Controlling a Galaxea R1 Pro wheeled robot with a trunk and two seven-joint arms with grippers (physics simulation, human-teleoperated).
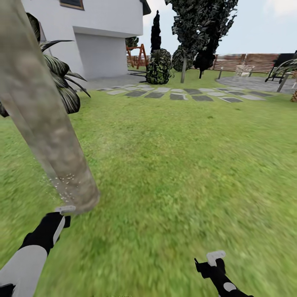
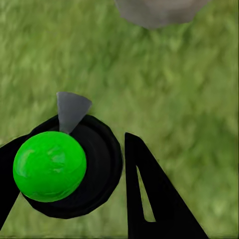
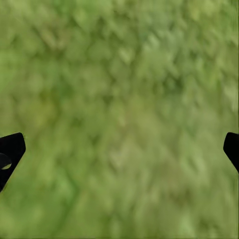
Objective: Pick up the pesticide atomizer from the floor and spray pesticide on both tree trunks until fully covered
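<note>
The left gripper (image 2: 67,172) is pinching the atomizer (image 2: 50,166) between its fingers, its grey nozzle (image 2: 70,110) pointing at the trunk (image 1: 45,128) just ahead so the spray lands low on the bark, where white specks (image 1: 64,181) are showing. The right gripper (image 3: 119,149) is hanging spread and empty over grass (image 3: 119,99), seemingly kept clear of the spraying.
</note>
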